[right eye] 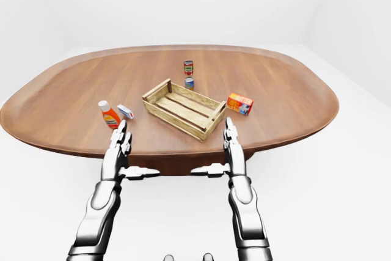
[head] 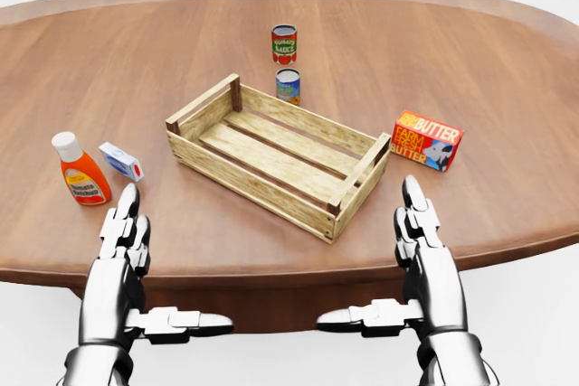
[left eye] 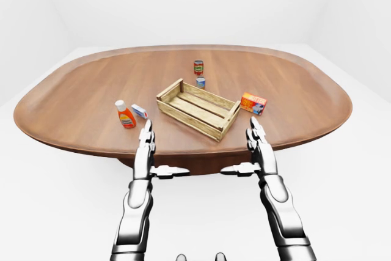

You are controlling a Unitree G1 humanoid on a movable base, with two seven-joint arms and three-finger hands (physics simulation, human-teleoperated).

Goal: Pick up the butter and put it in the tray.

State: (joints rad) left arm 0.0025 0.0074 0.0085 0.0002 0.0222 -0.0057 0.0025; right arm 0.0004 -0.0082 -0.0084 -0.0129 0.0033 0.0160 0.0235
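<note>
Evidently, the butter point(head: 427, 140) was lying on the table point(head: 507, 61), just right of the tray point(head: 277, 153), its long axis crosswise. It was nearest the right hand point(head: 425, 250). Both the right hand and the left hand point(head: 120, 246) were held open, grasping nothing.

Butter point(right eye: 239, 104) lies just right of tray point(right eye: 182, 109).

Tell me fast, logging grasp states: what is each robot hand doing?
Left robot hand: open, holding nothing.
Right robot hand: open, holding nothing.
</note>
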